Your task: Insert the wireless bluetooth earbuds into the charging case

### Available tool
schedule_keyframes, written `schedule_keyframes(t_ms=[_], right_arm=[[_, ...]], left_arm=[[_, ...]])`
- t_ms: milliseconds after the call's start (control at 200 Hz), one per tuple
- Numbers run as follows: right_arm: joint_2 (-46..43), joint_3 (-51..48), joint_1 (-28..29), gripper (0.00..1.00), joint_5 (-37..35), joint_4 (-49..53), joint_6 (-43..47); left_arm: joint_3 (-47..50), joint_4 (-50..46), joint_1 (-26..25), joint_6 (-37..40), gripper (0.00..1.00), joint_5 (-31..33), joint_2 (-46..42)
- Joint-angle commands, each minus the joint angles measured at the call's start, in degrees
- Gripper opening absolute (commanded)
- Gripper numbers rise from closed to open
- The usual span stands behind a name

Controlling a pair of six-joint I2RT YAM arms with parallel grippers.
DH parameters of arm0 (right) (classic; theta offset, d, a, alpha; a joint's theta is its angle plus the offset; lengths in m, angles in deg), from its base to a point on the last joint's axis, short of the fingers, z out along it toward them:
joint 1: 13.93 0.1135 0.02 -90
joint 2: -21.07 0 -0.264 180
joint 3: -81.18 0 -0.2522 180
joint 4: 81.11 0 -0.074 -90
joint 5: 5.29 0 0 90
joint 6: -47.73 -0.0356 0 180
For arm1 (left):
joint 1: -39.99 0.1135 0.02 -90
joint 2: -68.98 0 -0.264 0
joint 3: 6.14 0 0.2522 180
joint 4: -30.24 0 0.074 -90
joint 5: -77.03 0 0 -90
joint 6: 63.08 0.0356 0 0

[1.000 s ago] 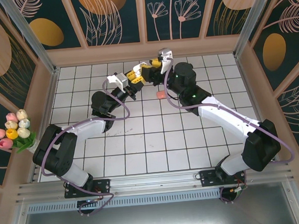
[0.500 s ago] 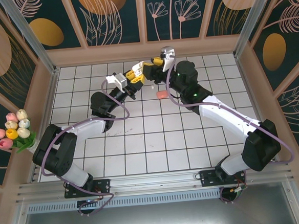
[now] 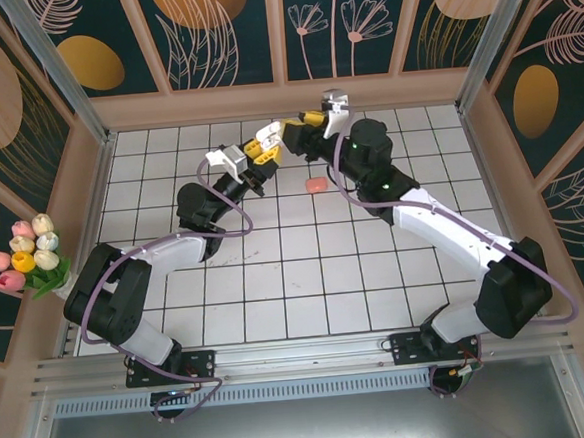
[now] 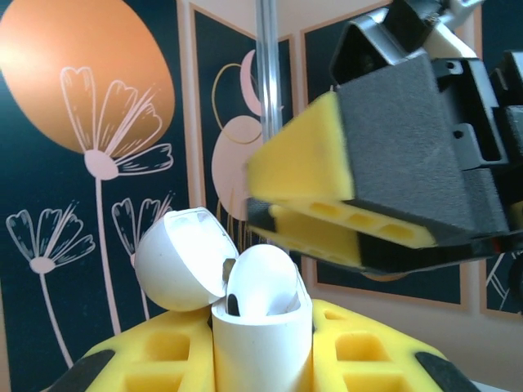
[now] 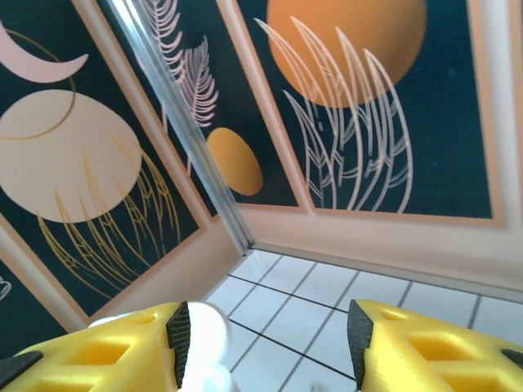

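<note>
My left gripper (image 4: 261,339) is shut on the white charging case (image 4: 263,355), which stands upright between its yellow fingers with its lid (image 4: 176,261) swung open to the left. One white earbud (image 4: 260,279) sits in the case's mouth. From above, the left gripper (image 3: 265,144) hangs over the back tiles. My right gripper (image 3: 310,117) is just behind and to the right of it, and one of its fingers (image 4: 368,163) hovers above the case. The right gripper (image 5: 265,343) is open with bare tiles between its pads. A white rounded thing (image 5: 203,347) shows beside its left finger.
A small salmon-pink object (image 3: 315,184) lies on the white tiled floor (image 3: 305,268) near both grippers. A bunch of artificial tulips (image 3: 29,255) sits against the left wall. Patterned panels (image 3: 279,29) close the back and sides.
The right gripper has drawn back and to the right, away from the left gripper and the case, and its jaws have widened a little. The left arm holds still.
</note>
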State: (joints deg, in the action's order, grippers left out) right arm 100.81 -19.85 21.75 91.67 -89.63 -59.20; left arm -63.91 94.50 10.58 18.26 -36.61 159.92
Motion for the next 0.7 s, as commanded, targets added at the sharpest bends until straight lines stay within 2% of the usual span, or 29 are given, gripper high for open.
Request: schedule_keyframes(t_ms=[0, 220, 380, 520, 696], right_arm=[[-4.87, -4.30, -1.88, 0.57, -3.49, -2.55, -6.30], [-6.85, -12.57, -3.25, 0.59, -6.50, -0.03, -13.86], [-0.08, -11.03, -3.25, 0.60, -4.64, 3.49, -16.82], [11.38, -3.08, -2.10, 0.61, -0.51, 7.29, -16.56], [29.57, 17.01, 0.67, 0.63, 1.90, 18.56, -11.88]], left_arm=[[2.05, 4.49, -0.17, 0.44, 0.00, 4.55, -0.67], [3.85, 5.93, 1.20, -0.76, 0.00, 11.39, -1.23], [1.21, 2.77, 4.05, -2.08, 0.00, 16.13, -1.45], [-2.39, -2.64, 6.48, -1.18, 0.00, 20.24, -1.33], [-6.00, -8.17, 8.47, 1.69, 0.00, 23.66, -1.72]])
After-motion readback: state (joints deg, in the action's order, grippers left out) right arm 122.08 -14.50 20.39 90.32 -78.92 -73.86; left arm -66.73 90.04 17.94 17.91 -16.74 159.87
